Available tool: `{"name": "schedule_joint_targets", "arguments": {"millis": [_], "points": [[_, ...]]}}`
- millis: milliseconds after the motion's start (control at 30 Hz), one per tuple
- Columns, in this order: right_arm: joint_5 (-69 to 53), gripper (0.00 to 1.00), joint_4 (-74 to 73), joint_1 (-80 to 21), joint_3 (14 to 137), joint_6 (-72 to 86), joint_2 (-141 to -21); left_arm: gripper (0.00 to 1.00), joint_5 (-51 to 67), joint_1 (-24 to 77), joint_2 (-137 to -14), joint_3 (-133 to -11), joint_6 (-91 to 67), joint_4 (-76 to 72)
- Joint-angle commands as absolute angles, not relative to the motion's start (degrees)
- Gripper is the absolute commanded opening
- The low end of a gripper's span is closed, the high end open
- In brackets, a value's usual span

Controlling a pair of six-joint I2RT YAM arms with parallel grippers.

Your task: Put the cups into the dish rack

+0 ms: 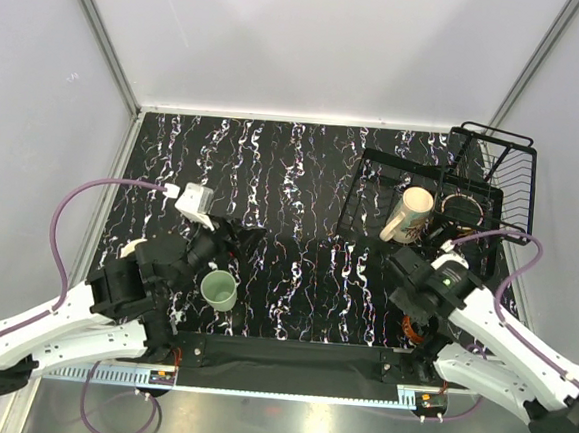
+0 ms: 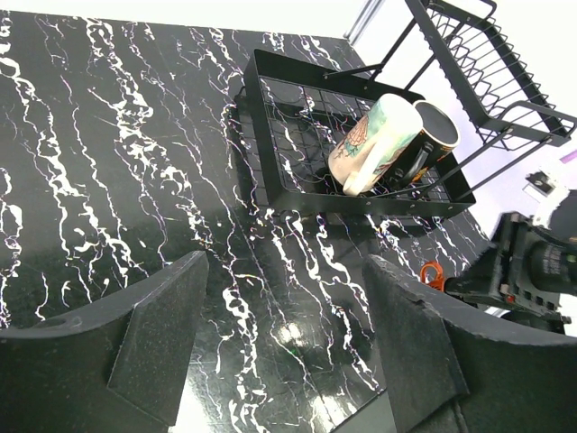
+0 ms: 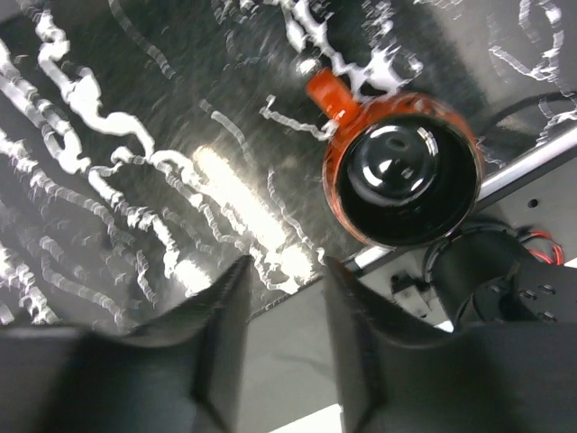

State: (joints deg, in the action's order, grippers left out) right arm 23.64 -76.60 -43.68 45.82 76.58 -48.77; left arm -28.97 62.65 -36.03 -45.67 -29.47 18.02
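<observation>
The black wire dish rack [image 1: 374, 163] stands at the far right, also in the left wrist view [image 2: 270, 135]. In its basket a cream cup [image 1: 407, 214] [image 2: 374, 144] with a printed pattern stands upside down, and a black cup [image 1: 458, 204] [image 2: 435, 133] leans beside it. A mint-green cup [image 1: 218, 290] stands upright near the front left. A red cup [image 3: 401, 167] [image 1: 414, 333] stands upright by the front edge, mostly hidden under the right arm. My left gripper [image 1: 242, 241] [image 2: 284, 302] is open and empty, above the table just behind the green cup. My right gripper [image 1: 421, 309] [image 3: 284, 307] is open and empty, beside the red cup.
The taller slotted wire section [image 1: 509, 169] rises at the rack's far right. Grey walls close in the table on three sides. A black strip [image 1: 289, 355] runs along the front edge between the arm bases.
</observation>
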Motion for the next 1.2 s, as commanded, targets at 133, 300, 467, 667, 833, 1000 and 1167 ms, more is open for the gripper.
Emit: {"name": "schedule_joint_targets", "arguments": {"millis": [133, 300, 467, 667, 833, 1000, 1167], "points": [[32.4, 0.63, -80.2, -44.0, 46.8, 80.7, -55.9, 0.76, -30.1, 62.8, -34.0, -45.3, -27.7, 17.1], [33.7, 0.7, -79.5, -43.9, 46.9, 80.8, -57.2, 0.76, -30.4, 62.8, -33.0, -45.1, -27.2, 17.6], [36.7, 0.83, -79.1, -43.9, 46.5, 84.3, -58.5, 0.76, -30.2, 62.8, -31.8, -44.2, -26.5, 16.8], [39.1, 0.94, -79.1, -43.9, 46.2, 86.8, -60.4, 0.76, -29.6, 62.8, -31.3, -44.9, -25.9, 17.2], [41.0, 0.92, -75.1, -43.9, 43.4, 88.1, -58.8, 0.77, -28.8, 62.8, -30.6, -44.0, -25.8, 16.0], [40.7, 0.79, -70.6, -43.9, 41.8, 89.6, -57.2, 0.77, -28.5, 62.8, -30.7, -43.9, -25.5, 16.3], [40.2, 0.77, -70.0, -43.9, 40.0, 93.6, -58.6, 0.77, -28.4, 62.8, -30.8, -43.5, -25.3, 15.8]]}}
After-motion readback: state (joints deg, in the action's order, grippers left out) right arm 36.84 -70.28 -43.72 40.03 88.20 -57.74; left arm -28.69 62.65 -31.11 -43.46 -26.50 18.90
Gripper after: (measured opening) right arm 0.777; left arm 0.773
